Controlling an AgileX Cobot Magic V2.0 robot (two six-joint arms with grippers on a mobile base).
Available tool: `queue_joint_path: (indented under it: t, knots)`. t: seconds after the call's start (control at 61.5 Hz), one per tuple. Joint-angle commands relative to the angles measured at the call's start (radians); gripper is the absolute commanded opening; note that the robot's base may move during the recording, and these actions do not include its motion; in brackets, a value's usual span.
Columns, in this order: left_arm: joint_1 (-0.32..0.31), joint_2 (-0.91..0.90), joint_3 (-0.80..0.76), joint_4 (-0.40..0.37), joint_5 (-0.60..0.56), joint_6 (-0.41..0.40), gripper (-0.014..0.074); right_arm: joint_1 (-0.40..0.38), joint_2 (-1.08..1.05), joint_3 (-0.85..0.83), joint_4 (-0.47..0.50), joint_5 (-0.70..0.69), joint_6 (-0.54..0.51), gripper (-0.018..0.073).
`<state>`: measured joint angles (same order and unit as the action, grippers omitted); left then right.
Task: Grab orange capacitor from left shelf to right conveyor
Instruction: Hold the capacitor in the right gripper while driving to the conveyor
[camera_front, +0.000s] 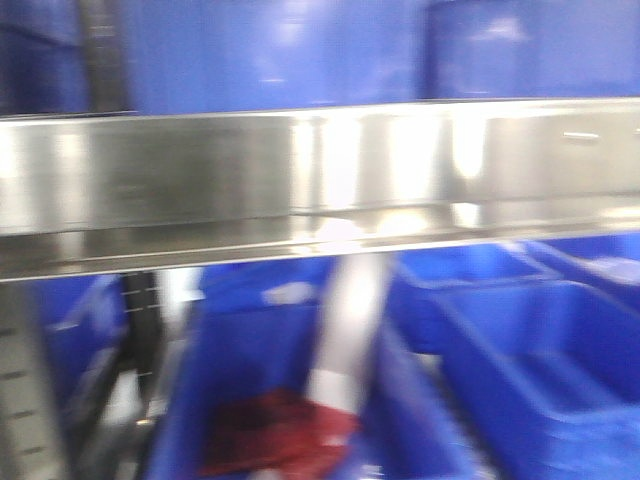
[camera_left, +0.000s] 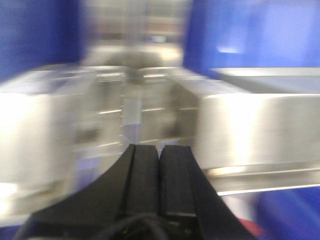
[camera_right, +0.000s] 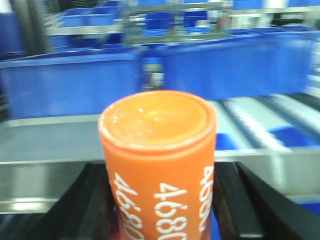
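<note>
Orange capacitor (camera_right: 157, 165) upright inside right claw (camera_right: 162, 202), gripped both sides.

Glossy steel shelf (camera_front: 320, 170), smooth orange capacitor (camera_right: 157, 160).

The left shelf (camera_front: 320, 180), a shiny stainless-steel level with a tall flat front lip (camera_front: 200, 170), stretched across the whole front view, blurred by motion. Behind the lip stood blue plastic bins (camera_front: 270, 50), resting on the shelf. Beneath it, lower blue bins (camera_front: 530, 370) sat side by side, with a perforated grey upright (camera_front: 22, 400) at the far left. In the left wrist view the same steel gleamed below blue plastic.
</note>
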<state>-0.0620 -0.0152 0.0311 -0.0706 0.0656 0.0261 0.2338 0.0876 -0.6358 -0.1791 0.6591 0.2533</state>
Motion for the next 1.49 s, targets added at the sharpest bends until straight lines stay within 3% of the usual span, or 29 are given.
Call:
queue_joint_path:
  t: [0.0, 1.478]
  knots:
    - [0.0, -0.009, -0.004, -0.003, -0.089, -0.002, -0.0127, 0.003, 0.016, -0.027, -0.012, -0.086, -0.007, 0.0151]
    - [0.001, -0.009, -0.004, -0.003, -0.089, -0.002, -0.0127, 0.003, 0.016, -0.027, -0.012, -0.085, -0.007, 0.0151]
